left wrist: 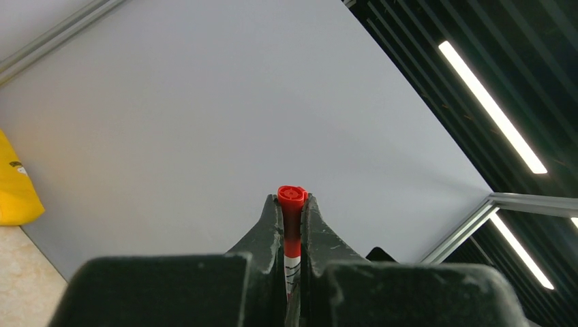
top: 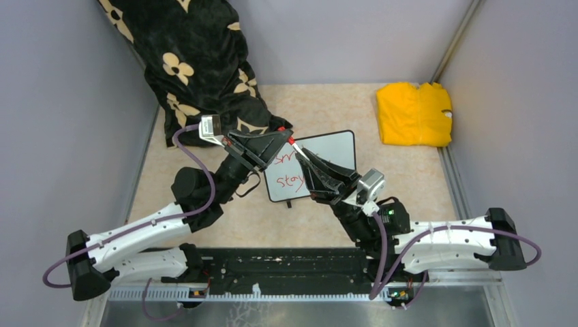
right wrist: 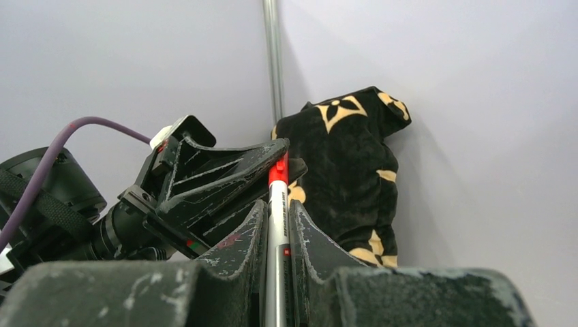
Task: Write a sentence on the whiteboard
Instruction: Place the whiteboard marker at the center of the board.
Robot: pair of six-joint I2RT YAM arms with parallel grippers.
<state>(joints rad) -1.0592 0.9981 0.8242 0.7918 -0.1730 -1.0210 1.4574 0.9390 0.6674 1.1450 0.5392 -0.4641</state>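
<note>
Left gripper (left wrist: 292, 208) (right gripper (right wrist: 276, 214) too) clamps the marker (right wrist: 277, 180).

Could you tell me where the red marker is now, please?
Top view: the red marker is over the whiteboard, at its top-left corner, held by the left gripper and right gripper.

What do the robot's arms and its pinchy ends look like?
The left arm and right arm have white shells with black joints and end caps. A purple cable loops along each. The left tool and right tool are black two-fingered wedges, scuffed with pale scratches.
</note>
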